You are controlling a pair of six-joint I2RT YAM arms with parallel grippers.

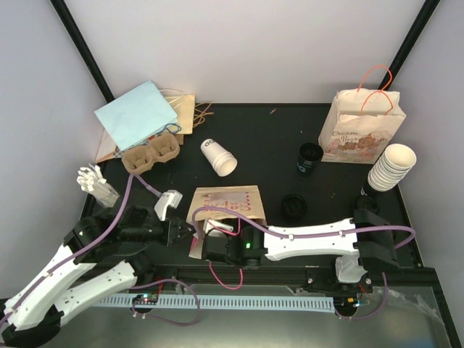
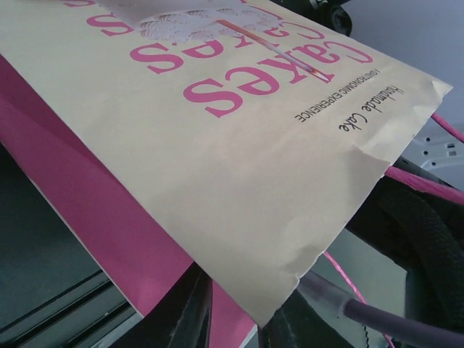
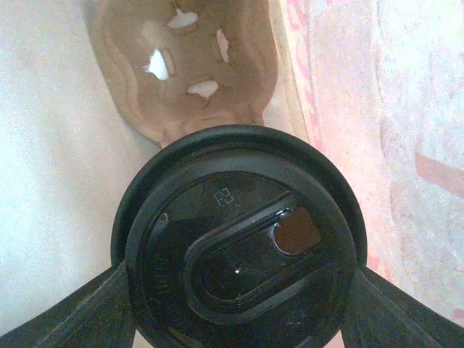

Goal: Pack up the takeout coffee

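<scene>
From above, you have a paper bag lying flat on the table, its mouth towards the arms. Your left claw sits at the bag's near left corner. Your right claw reaches in at the mouth from the right, and you cannot see from here what it carries. Farther back lie an empty white cup on its side and a brown cup tray. A printed bag stands upright at the right, beside a stack of cups.

Your left wrist camera shows the bag's tan face and pink side fold running down between the two dark fingers. They stand close on either side of the edge, but you cannot tell whether they are pinching it.

Your right wrist camera looks into the bag. The coffee cup, black lid on, is gripped between both fingers, which press against its sides. Just beyond it, deeper in the bag, lies another brown tray.
</scene>
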